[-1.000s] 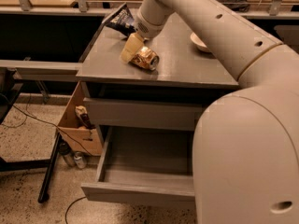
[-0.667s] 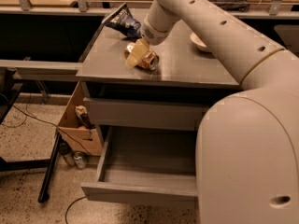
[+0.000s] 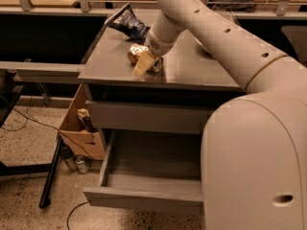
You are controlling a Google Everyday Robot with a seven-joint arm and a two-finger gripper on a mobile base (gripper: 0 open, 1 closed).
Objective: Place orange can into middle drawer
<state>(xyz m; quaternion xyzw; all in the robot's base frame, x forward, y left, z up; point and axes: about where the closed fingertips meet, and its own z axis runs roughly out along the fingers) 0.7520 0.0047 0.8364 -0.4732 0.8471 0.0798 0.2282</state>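
Observation:
The orange can [image 3: 136, 52] lies on its side on the grey cabinet top [image 3: 192, 71], near the front edge and left of centre. My gripper [image 3: 145, 62] is right at the can, reaching down from the upper right and covering its near side. I cannot tell whether it grips the can. The middle drawer [image 3: 144, 198] is pulled out below, a shallow grey tray with nothing in it. My large beige arm covers its right part.
A dark blue snack bag [image 3: 126, 21] lies at the back left of the cabinet top. The top drawer front [image 3: 144, 117] is closed. A cardboard box [image 3: 79, 128], two slim cans [image 3: 76, 162] and a black stand leg [image 3: 50, 181] are on the floor at left.
My gripper has shifted a little down and to the right against the can. The can stays on the cabinet top. The camera has not moved.

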